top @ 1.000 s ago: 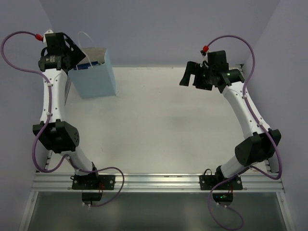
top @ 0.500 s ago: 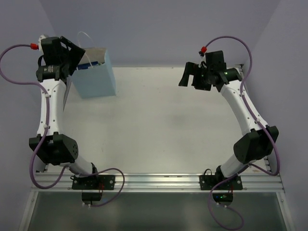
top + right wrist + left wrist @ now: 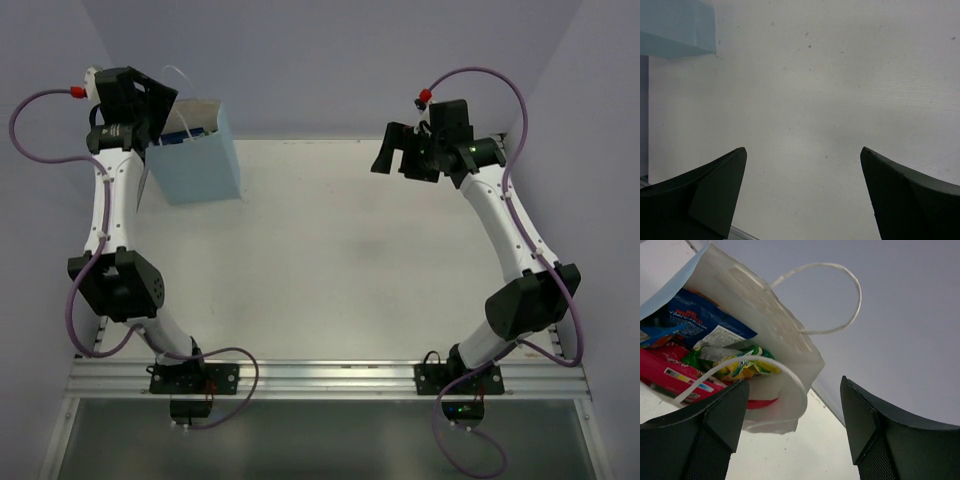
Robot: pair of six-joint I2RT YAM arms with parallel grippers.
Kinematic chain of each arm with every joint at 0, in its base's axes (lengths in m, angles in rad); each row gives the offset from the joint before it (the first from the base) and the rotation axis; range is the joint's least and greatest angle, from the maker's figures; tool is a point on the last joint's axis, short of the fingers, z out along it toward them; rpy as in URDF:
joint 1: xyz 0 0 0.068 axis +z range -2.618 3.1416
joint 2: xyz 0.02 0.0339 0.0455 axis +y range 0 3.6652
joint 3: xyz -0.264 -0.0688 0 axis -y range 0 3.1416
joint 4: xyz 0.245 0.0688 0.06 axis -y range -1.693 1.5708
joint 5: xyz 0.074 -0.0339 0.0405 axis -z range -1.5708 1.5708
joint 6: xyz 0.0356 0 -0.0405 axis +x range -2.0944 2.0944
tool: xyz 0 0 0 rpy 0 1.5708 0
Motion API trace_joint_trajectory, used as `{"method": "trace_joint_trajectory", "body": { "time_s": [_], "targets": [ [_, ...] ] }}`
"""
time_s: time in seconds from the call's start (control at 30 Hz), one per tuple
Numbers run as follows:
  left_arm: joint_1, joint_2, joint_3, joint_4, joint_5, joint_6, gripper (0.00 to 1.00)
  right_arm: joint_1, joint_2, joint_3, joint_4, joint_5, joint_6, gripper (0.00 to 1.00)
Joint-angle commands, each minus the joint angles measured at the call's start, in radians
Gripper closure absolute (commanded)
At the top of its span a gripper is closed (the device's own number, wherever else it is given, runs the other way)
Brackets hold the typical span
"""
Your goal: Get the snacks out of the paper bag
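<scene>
At the far left corner of the tabletop (image 3: pixel 350 270), the left hand (image 3: pixel 158 112) hovers at the open mouth of the paper bag (image 3: pixel 200 160), fingers spread, gripping nothing. The pale-blue bag stands upright with snacks inside: a red-pink pouch (image 3: pixel 670 372), a dark blue packet (image 3: pixel 700 320), a yellow-green packet (image 3: pixel 742 367). Well apart, far right, the right hand (image 3: pixel 396 158) hangs above the tabletop, spread wide and empty.

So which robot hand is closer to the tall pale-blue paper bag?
Left. The left gripper hovers open right at the tall pale-blue paper bag's open top. The right gripper hangs open far across the white table, well away from it.
</scene>
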Motion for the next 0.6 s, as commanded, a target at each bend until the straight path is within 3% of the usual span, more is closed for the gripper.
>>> {"method": "trace_joint_trajectory", "body": {
  "time_s": [0.0,0.1,0.13,0.2,0.23,0.3,0.33,0.57],
  "targets": [
    [0.003,0.046,0.101,0.025,-0.031,-0.022,0.21,0.003,0.000,0.032,0.002,-0.019,-0.020,0.01],
    [0.003,0.057,0.121,0.051,-0.031,-0.029,0.34,0.002,0.005,0.034,0.005,-0.026,-0.020,0.01],
    [0.003,0.061,0.138,0.054,-0.025,-0.029,0.45,0.002,0.008,0.034,0.002,-0.028,-0.019,0.01],
    [0.001,0.075,0.158,0.049,-0.006,-0.029,0.57,0.002,0.014,0.037,0.002,-0.029,-0.019,0.01],
    [0.001,0.077,0.178,0.043,0.002,-0.027,0.70,0.002,0.014,0.037,0.002,-0.029,-0.019,0.01],
    [0.001,0.068,0.184,0.042,0.014,-0.032,0.85,0.002,0.014,0.035,0.005,-0.028,-0.020,0.01],
    [-0.002,0.064,0.186,0.042,0.015,-0.032,0.99,0.002,0.014,0.035,0.006,-0.028,-0.020,0.01],
    [-0.019,0.109,0.293,0.036,0.211,-0.035,1.00,0.002,0.041,0.112,-0.018,-0.026,-0.013,0.01]
  ]
}}
